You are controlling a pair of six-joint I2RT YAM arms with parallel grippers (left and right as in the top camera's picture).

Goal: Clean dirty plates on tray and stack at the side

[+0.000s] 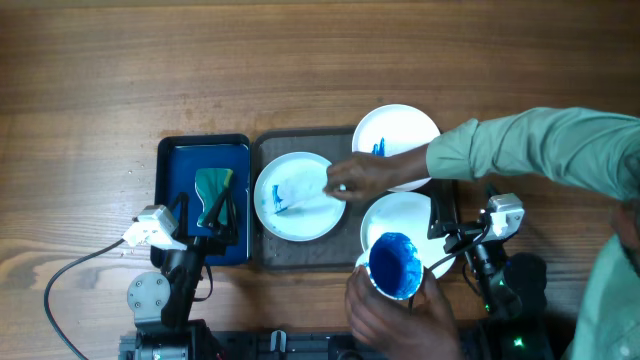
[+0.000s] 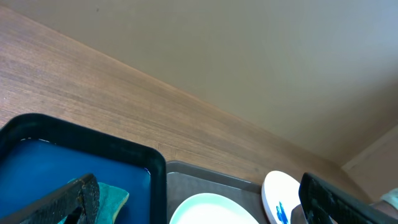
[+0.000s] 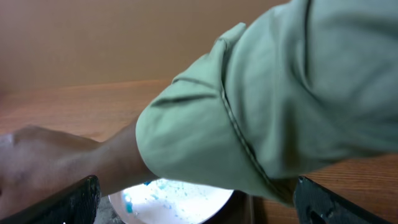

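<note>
**Plates wait on tray**

Overhead: three dirty plates (image 1: 288,225) sit on the tray (image 1: 347,245), a person's hand (image 1: 355,178) over the left one.
Left wrist: left end effector (image 2: 205,202) wide open, empty, over the blue tray (image 2: 74,140).
Right wrist: right end effector (image 3: 202,202) wide open, empty.

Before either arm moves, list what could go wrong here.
The person's arm stretches across the tray just ahead of the open right claw; moving now could strike it. Their other hand holds a cup of blue paint over the near plate; a bump could spill it.
</note>
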